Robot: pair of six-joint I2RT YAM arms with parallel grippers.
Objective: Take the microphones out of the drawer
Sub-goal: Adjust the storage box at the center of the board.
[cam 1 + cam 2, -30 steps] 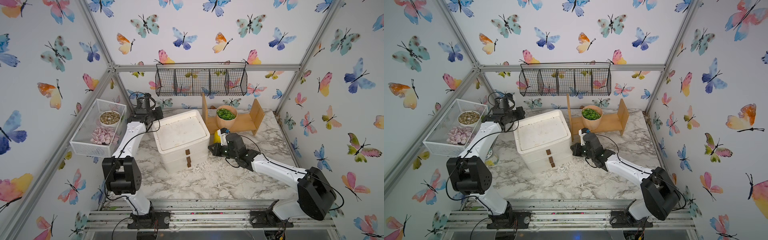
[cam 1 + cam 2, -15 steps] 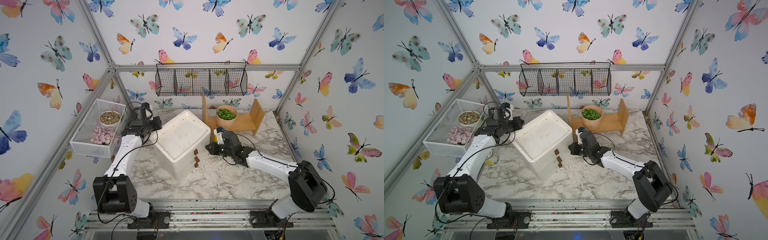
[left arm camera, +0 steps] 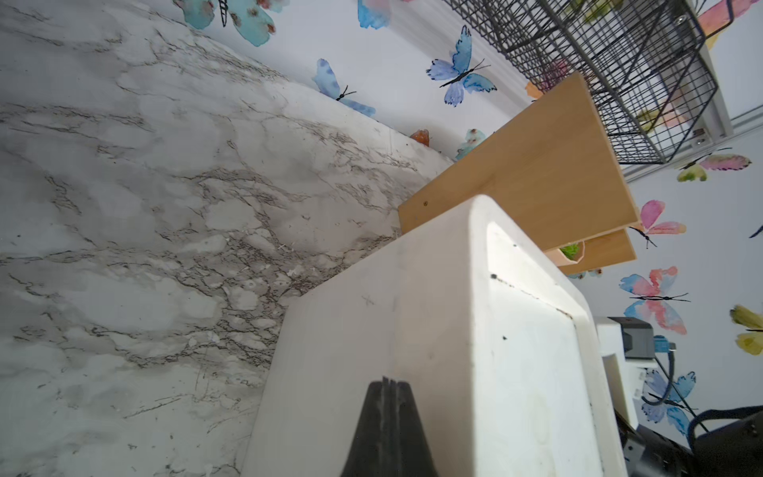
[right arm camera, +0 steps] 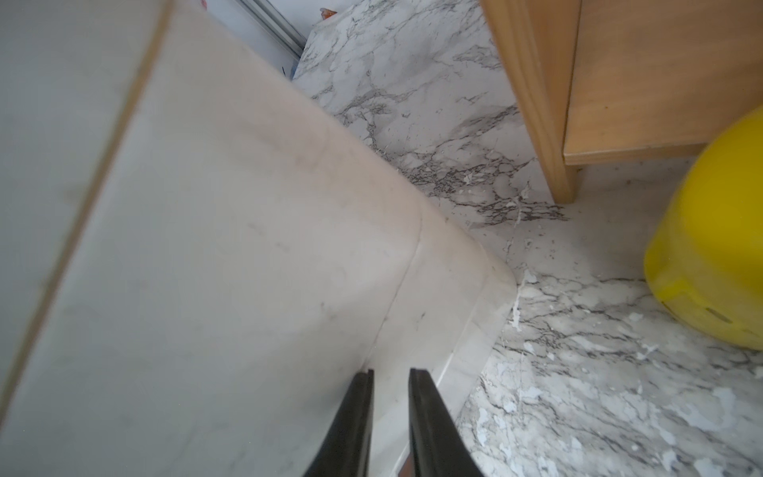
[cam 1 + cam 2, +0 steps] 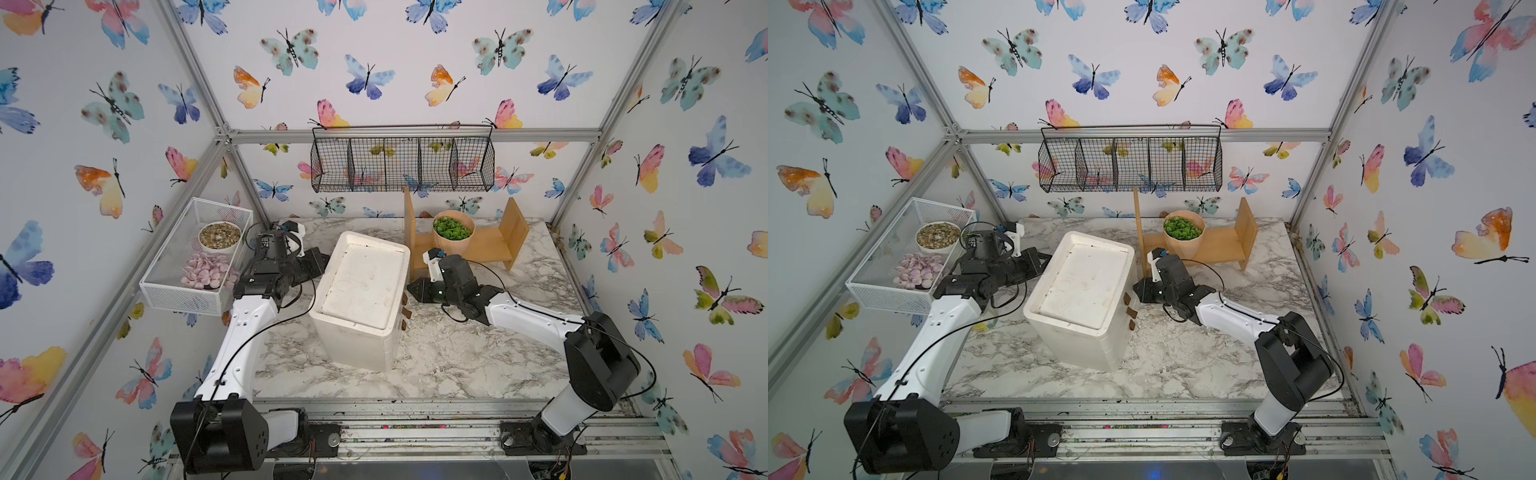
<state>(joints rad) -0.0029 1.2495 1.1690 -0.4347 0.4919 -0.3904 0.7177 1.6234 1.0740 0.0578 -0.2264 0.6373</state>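
Marble-patterned desk inside a booth with butterfly walls, seen from above in both top views. A white drawer unit stands near the middle of the desk, turned askew, with its drawer fronts facing the right arm. All fronts sit flush with the body.

A black wire basket hangs on the back wall. A wooden shelf stands just behind the unit's far corner and carries a pot of green leaves. A white mesh tray on the left wall holds a bowl of pebbles and a heap of pink pieces.

The left hand has its fingers pressed together, with nothing between them. Its tip lies against the unit's side wall, close under the top edge.

The right hand shows its fingers parted by a narrow gap, with nothing pinched. It points at the drawer fronts beside the three brown handles; whether the tips touch the front cannot be told.

In the right wrist view a yellow object lies on the desk beside the shelf's foot.

The microphone is not visible in any view.
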